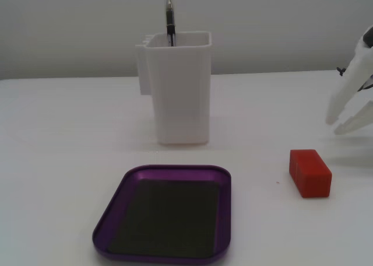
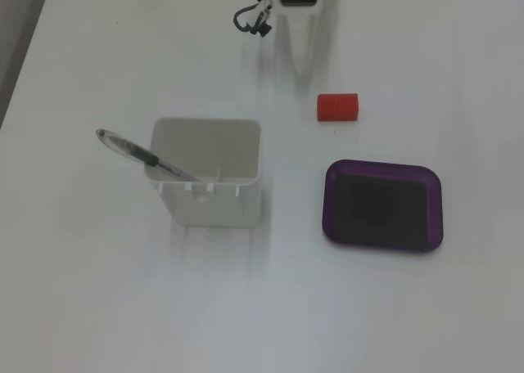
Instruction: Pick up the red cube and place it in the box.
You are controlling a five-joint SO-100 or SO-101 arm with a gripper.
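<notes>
Red cube (image 1: 310, 172) sits on white worktop (image 1: 58, 161), just right of purple box (image 1: 224, 213). Gripper (image 1: 344, 123) jaws shut, holding nothing, near cube.

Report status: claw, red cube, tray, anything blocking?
Claw shut, empty, above and behind the red cube. Cube on table, untouched. Purple tray empty. White pen holder stands clear; nothing in the way.
</notes>
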